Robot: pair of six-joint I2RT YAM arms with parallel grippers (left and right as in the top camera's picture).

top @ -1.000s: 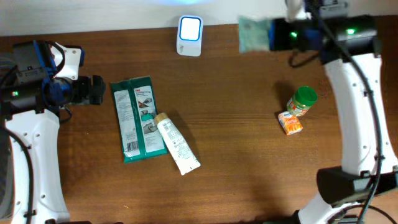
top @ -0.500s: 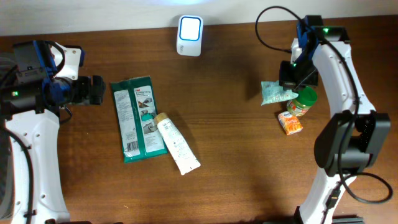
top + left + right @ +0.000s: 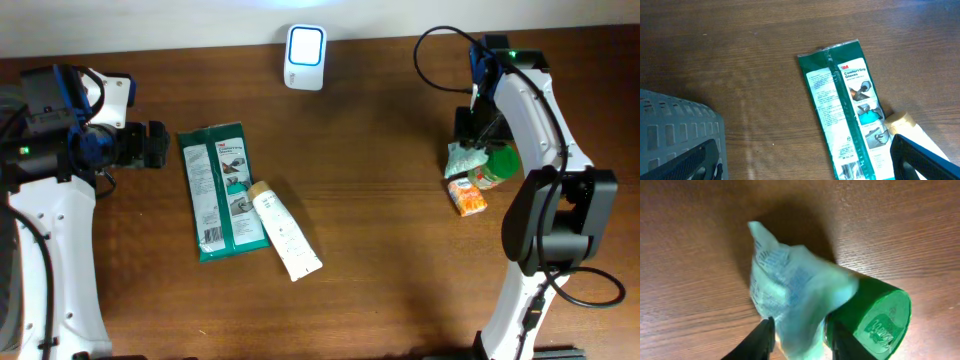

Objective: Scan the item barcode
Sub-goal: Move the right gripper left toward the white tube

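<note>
On the table (image 3: 380, 290), one tube (image 3: 286, 232) is seen nearest, at 7 o'clock from centre, touching one green pack (image 3: 219, 190) at its 11 o'clock, and one orange carton (image 3: 467, 197) lies at 3 o'clock. Just past the carton one green-lidded jar (image 3: 497, 165) stands with one pale pouch (image 3: 462, 160) pressed against its 9 o'clock side. The pouch is flanked by the right gripper (image 3: 799, 337), though clamped or let go cannot be told. The left gripper (image 3: 155, 143) is spread wide at 9 o'clock, and one scanner (image 3: 305, 45) is set farthest, at 12 o'clock.
</note>
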